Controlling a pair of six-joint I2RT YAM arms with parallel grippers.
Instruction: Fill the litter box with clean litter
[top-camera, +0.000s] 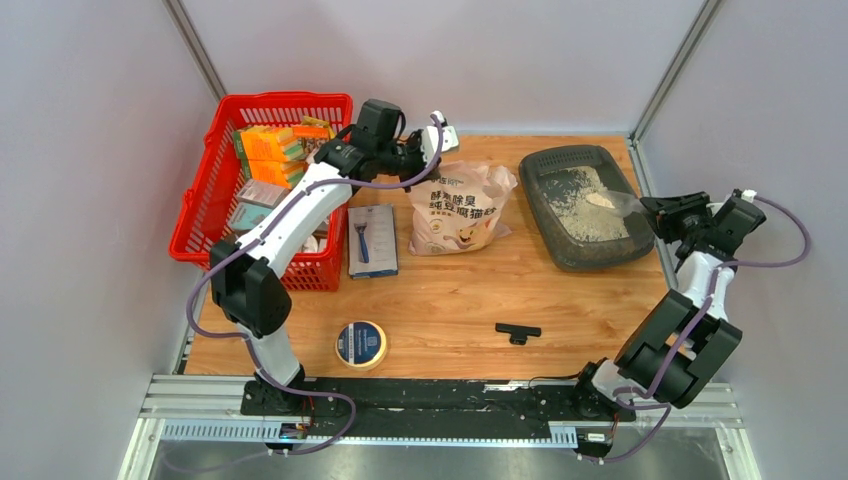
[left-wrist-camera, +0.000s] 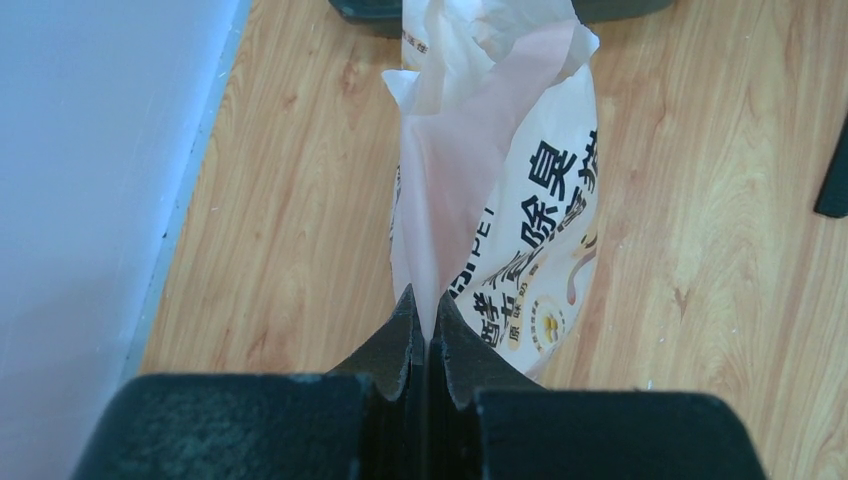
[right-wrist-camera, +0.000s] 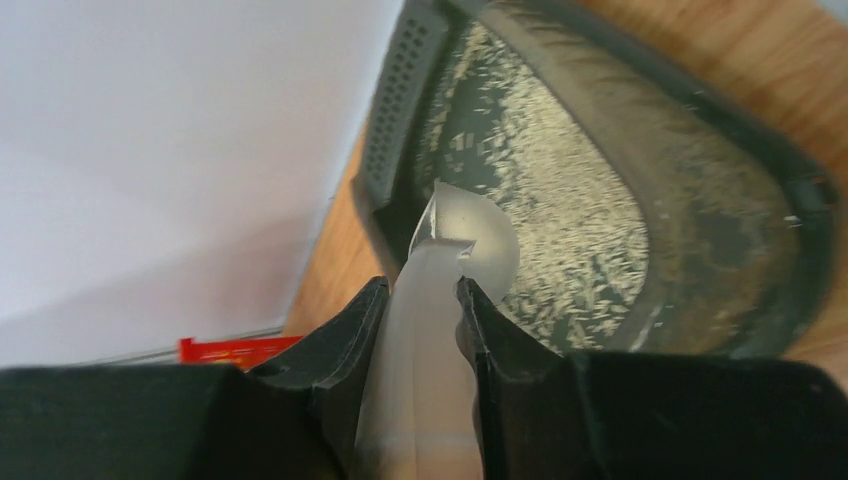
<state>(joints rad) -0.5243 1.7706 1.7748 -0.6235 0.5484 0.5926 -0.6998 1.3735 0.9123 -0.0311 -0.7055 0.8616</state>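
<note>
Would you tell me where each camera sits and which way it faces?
Top external: above and behind, looking down on the table; both arms show.
Left wrist: on the left arm, along shut jaws pinching the litter bag.
Right wrist: on the right arm, past jaws gripping a scoop into the litter box.
Shared: top and right wrist show the litter box.

Left gripper (left-wrist-camera: 425, 325) jaws pinched shut on the thin edge of a pale pink printed bag (left-wrist-camera: 520, 200), bag resting on the wooden desk (left-wrist-camera: 290, 200), litter box (left-wrist-camera: 360, 8) rim just beyond it, pale wall (left-wrist-camera: 90, 150) along the desk's left edge
</note>
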